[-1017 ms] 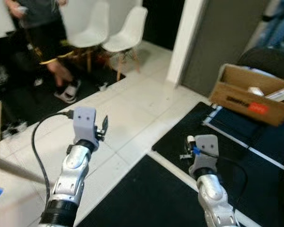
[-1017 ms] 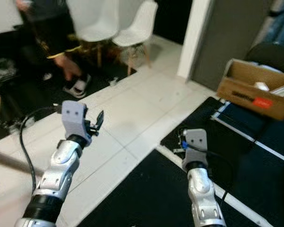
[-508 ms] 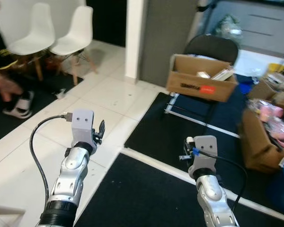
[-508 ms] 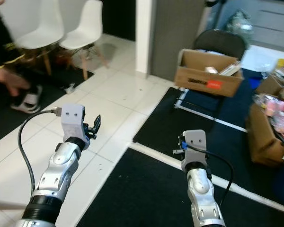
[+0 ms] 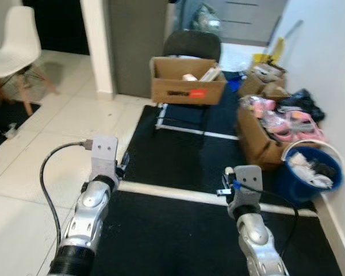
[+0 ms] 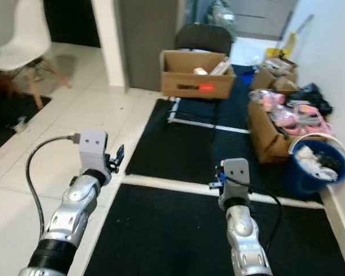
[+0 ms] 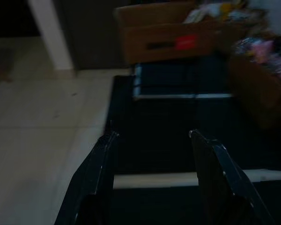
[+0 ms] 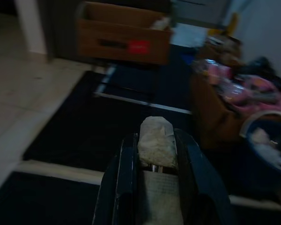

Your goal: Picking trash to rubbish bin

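Observation:
My right gripper [image 8: 155, 140] is shut on a crumpled white piece of trash [image 8: 156, 141], held out in front of me over the black mat [image 5: 178, 230]. The blue rubbish bin [image 5: 308, 172], full of white and dark scraps, stands against the wall at the right; the same blue rubbish bin [image 8: 270, 149] also appears in the right wrist view. My left gripper [image 7: 152, 137] is open with nothing between its fingers, raised at the mat's left edge [image 5: 125, 162].
A cardboard box [image 5: 187, 86] rests on a black chair [image 5: 192, 43] ahead. Another brown box [image 5: 263, 138] with pink items sits by the bin. A white chair [image 5: 18, 37] stands at the far left on the white tile floor [image 5: 40, 144]. A white pillar [image 5: 98, 46] rises ahead left.
The camera has swung to the right: the person and chairs have slid out to the left, and the boxes and blue bin have come into view. Both grippers have swung along with it.

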{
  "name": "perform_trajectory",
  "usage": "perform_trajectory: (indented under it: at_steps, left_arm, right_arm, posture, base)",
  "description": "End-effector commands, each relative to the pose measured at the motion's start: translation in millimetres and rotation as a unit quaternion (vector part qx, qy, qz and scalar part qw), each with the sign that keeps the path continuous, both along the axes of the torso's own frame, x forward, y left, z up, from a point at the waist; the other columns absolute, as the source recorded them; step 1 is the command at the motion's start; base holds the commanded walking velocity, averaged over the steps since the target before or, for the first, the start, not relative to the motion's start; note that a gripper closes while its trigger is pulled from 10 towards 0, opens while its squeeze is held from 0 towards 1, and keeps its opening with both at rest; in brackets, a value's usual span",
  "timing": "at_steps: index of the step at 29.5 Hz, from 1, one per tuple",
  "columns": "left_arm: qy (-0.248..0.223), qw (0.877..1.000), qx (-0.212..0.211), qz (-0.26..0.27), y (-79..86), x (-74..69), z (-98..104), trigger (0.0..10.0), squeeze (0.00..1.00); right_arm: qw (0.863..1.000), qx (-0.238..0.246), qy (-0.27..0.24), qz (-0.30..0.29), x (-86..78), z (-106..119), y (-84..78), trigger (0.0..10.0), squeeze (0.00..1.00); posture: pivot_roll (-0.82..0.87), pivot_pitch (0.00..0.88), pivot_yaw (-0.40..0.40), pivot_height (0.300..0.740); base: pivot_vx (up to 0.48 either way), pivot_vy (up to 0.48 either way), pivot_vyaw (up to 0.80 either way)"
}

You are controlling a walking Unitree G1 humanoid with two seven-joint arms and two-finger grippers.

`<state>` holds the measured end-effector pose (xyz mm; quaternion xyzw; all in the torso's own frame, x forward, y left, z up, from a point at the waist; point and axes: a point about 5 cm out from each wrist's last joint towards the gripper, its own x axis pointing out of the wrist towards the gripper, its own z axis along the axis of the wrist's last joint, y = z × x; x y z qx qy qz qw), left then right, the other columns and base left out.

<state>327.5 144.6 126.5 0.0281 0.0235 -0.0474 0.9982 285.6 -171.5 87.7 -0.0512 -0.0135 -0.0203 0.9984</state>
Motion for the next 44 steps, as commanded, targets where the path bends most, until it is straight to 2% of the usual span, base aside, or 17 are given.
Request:
perform_trajectory:
  at_steps: [1, 5, 12, 23, 44]
  left_arm:
    - [0.007, 1.0, 0.002, 0.013, 2.9, -1.5, -1, 10.0, 0.0]
    - [-0.006, 1.0, 0.017, -0.02, -1.4, -1.9, 1, 10.0, 0.0]
    - [-0.003, 1.0, 0.012, -0.012, -1.7, -2.7, 0, 10.0, 0.0]
    - [-0.002, 1.0, -0.005, -0.015, -0.8, -5.2, 0, 10.0, 0.0]
    - [0.004, 1.0, -0.006, -0.015, 0.5, -5.2, -2, 10.0, 0.0]
  right_arm:
    - [1.0, 0.004, 0.005, 0.001, -2.2, -3, 1.1, 10.0, 0.0]
    - [1.0, 0.006, 0.006, 0.0, -2.8, -3, 1.5, 10.0, 0.0]
    - [1.0, 0.011, 0.007, 0.004, -3.5, -4, 1.9, 10.0, 0.0]
    - [0.999, 0.024, 0.027, 0.037, -3.6, -10, 9.9, 10.0, 0.0]
    - [0.998, 0.027, 0.035, 0.047, -4.5, -12, 12.3, 10.0, 0.0]
  posture:
    - [-0.09, 0.075, -0.009, 0.74]
    - [-0.09, 0.075, -0.008, 0.74]
    - [-0.09, 0.079, -0.01, 0.74]
    - [-0.09, 0.076, -0.013, 0.74]
    - [-0.09, 0.074, -0.013, 0.74]
  base:
    - [0.0, 0.0, -0.8]
    - [0.0, 0.0, -0.8]
    - [0.0, 0.0, -0.8]
    - [0.0, 0.0, 0.0]
    - [0.374, 0.0, 0.0]
